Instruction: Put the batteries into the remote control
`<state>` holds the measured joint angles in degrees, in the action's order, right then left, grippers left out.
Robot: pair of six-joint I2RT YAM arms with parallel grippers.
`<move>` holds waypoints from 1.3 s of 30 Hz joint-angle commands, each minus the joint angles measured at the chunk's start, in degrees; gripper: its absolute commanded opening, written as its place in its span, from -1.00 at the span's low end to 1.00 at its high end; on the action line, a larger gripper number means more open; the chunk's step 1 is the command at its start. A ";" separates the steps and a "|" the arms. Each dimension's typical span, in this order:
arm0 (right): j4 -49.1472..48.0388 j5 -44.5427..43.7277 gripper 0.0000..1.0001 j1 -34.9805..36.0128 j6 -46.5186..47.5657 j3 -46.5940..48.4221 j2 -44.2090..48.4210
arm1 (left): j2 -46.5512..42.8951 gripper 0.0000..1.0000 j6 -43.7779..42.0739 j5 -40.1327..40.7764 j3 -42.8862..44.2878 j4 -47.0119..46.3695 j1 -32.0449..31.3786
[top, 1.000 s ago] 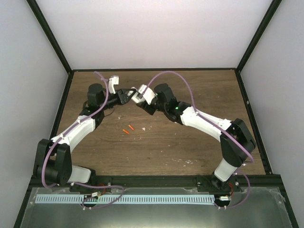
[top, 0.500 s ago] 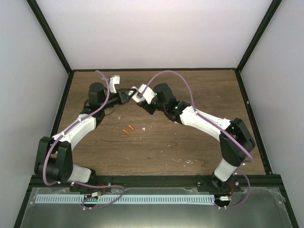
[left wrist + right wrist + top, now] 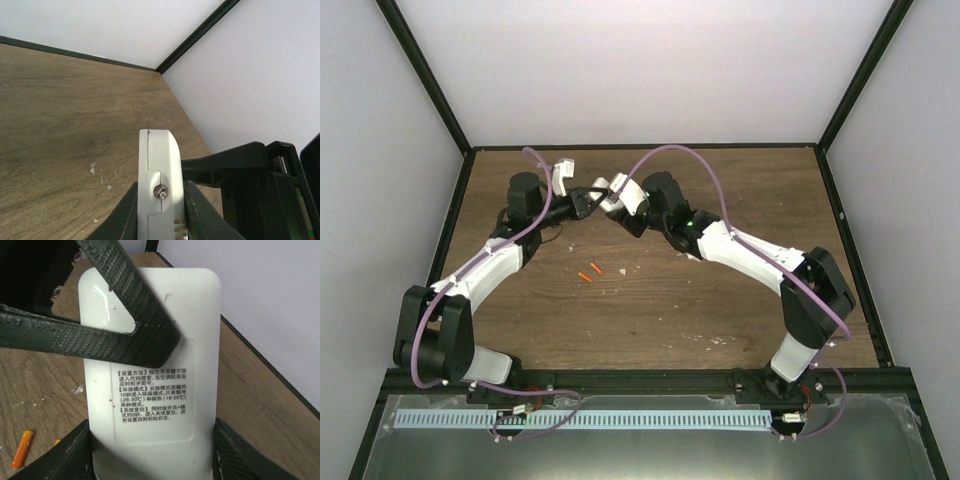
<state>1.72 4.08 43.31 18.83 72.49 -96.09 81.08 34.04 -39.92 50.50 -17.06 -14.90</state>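
Remote control [image 3: 150, 395] — gripped by left hand [image 3: 161, 186], right hand [image 3: 152, 437].

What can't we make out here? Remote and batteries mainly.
- Front of the remote: in no view; right wrist shows its printed back, left wrist only a thin edge.
- Its lower end, battery bay included: cut off by the right wrist view's bottom edge.
- Part of its back: covered by a finger of the left pincer, right wrist view.
- The batteries: too small in the top view to read polarity.

White remote control [image 3: 155, 390] raised off table [image 3: 720, 300], printed label on back, two orange-red batteries [image 3: 590, 271] lying close together
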 commanded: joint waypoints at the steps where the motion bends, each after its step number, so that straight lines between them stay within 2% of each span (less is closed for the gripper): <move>1: -0.47 -0.79 -0.70 0.11 0.55 2.34 -0.61 | 0.22 -0.81 -1.59 -0.89 1.35 0.34 -0.40; 5: 0.24 -0.91 -0.51 0.04 0.76 2.07 0.50 | 0.14 -0.99 -2.07 -0.40 1.43 0.80 -0.40; 10: 2.05 -0.87 -0.21 0.11 1.08 0.86 3.08 | -0.13 -1.00 -2.54 1.71 0.83 1.00 0.57; 12: 2.61 -0.93 -0.09 0.08 0.54 -0.24 4.01 | -0.22 -1.00 -0.28 2.29 -0.82 -0.79 2.80; 16: 5.44 -1.04 0.12 0.11 -1.26 -0.95 4.08 | -1.26 -1.00 6.81 1.42 -6.75 -10.01 10.13; 19: 6.97 0.22 0.31 0.10 -2.89 -1.44 3.98 | -3.27 -1.00 3.07 2.30 -7.00 -6.12 12.87; 23: 7.61 3.05 0.41 0.11 -4.84 -1.82 3.73 | -5.88 -1.00 -0.12 3.06 -7.26 -0.36 14.72; 26: 10.57 5.77 0.33 0.10 -6.81 0.50 1.15 | -7.96 -1.00 -1.48 4.28 -7.90 3.22 15.77; 32: 20.35 9.34 -0.12 0.69 -10.50 11.67 -9.15 | -13.21 -1.00 -3.08 6.89 -8.67 10.18 20.17; 39: 28.17 8.88 -0.36 2.75 -10.47 21.31 -17.44 | -18.22 -1.00 -2.70 6.08 -9.15 14.50 27.15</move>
<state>22.96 11.68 44.64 9.21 88.31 -110.93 65.45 32.45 -33.89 41.63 -5.82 10.09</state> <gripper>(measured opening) 0.342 0.171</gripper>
